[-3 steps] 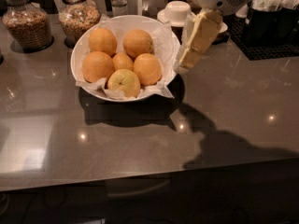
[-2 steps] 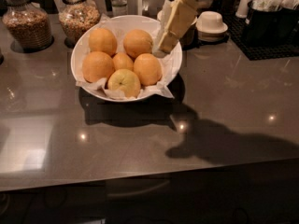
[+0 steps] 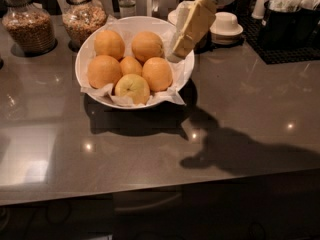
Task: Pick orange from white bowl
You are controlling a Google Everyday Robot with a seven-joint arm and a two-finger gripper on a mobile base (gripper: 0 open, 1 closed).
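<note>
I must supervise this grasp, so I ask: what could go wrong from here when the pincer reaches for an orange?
The pincer hangs near the right rim of the white bowl; descending, it may strike the rim or snag the paper lining. The oranges lie packed together, so neighbours may roll out. The yellowish fruit in front might be taken instead.

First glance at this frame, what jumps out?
The white bowl sits left of centre on the dark counter, piled with oranges plus one paler yellow fruit at the front. Next, the gripper hangs over the bowl's right rim, tilted toward the fruit.
</note>
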